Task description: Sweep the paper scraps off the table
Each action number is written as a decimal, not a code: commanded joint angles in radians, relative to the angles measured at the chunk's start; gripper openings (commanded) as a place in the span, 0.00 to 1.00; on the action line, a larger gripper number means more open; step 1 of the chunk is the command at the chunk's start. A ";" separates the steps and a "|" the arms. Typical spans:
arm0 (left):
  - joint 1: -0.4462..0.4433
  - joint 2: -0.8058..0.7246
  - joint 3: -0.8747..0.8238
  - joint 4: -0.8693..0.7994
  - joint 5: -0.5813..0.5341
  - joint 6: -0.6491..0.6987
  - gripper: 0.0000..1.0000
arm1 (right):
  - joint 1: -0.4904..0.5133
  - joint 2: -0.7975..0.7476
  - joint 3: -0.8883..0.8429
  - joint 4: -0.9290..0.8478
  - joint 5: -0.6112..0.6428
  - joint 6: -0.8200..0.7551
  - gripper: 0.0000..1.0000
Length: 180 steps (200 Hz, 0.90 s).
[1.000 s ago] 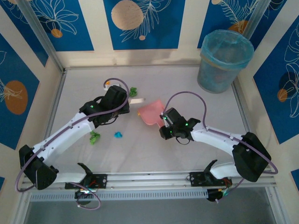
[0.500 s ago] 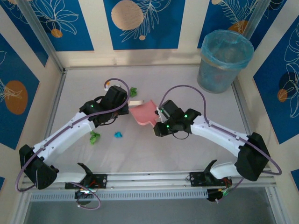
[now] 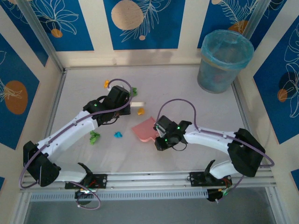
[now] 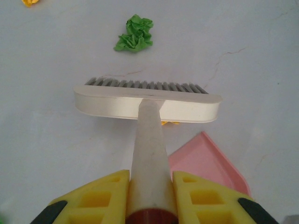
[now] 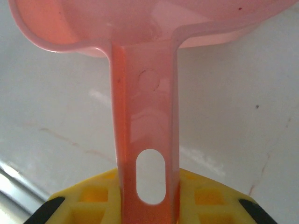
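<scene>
While our left hand (image 4: 149, 189) is clamped tight on the cream handle of the brush (image 4: 147, 102), yellow pads (image 4: 93, 198) either side of the shaft, the head stands bristles-down toward the white bench (image 3: 187, 93). We read that as the ready pose for drawing litter toward the pan. Our right hand (image 5: 148, 198) is closed on the slotted stem of the pink dustpan (image 3: 144, 131), holding it low near the brush so its open lip can receive what gets pushed; whether it touches the bench we cannot tell. The paper scraps (image 3: 118, 135) lie scattered on the bench around the left arm. A green wad (image 4: 134, 33) sits just beyond the bristles, an orange wad (image 3: 140, 111) lies between brush and pan, and others rest farther back and nearer the bases. They look crumpled, light and irregular, so we judge they may skip or roll under the stiff grey bristles. The pan is smooth, translucent plastic with a rounded wall. A blue-lined bin (image 3: 225, 60) stands in the far right corner, well apart.
</scene>
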 commanded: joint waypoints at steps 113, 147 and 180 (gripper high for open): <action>-0.027 0.087 -0.030 0.124 0.056 0.031 0.00 | -0.021 0.173 0.046 0.051 0.045 -0.023 0.00; -0.033 0.074 -0.046 0.132 0.057 0.029 0.00 | -0.013 0.150 0.103 -0.066 0.028 -0.005 0.00; -0.036 0.063 -0.059 0.132 0.051 0.030 0.00 | 0.003 0.127 0.184 -0.203 0.029 0.010 0.00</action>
